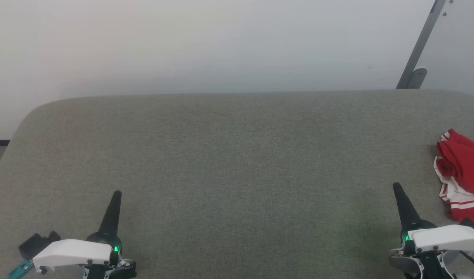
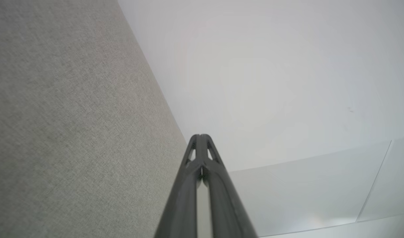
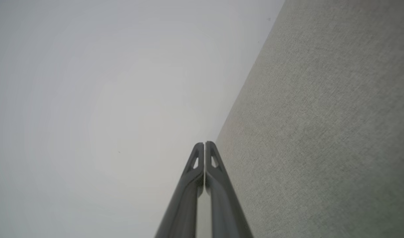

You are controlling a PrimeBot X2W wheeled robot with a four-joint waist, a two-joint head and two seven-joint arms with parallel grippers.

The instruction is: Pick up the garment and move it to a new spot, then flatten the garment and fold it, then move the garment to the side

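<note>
From the head view, my left gripper (image 1: 117, 193) sits at seven o'clock and my right gripper (image 1: 395, 185) at five o'clock, both with fingers pressed together and nothing between them; the garment (image 1: 462, 170) lies bunched in a red-and-white heap at the three o'clock edge of the grey table (image 1: 237, 155), partly cut off by the picture; it is near my right fingertips, at about two o'clock of them and not touching, and well apart from my left. In the left wrist view, my left gripper (image 2: 200, 135) is closed tip to tip, with table cloth at nine o'clock and pale wall (image 2: 287, 82) beyond; in the right wrist view, my right gripper (image 3: 204, 143) is closed the same way (table at three o'clock here). A heap at the side fits a garment waiting to be lifted or one already set aside, though it looks rumpled rather than neat; either way, I judge the care lies in keeping my right fingers from snagging it or nudging it off the edge.
</note>
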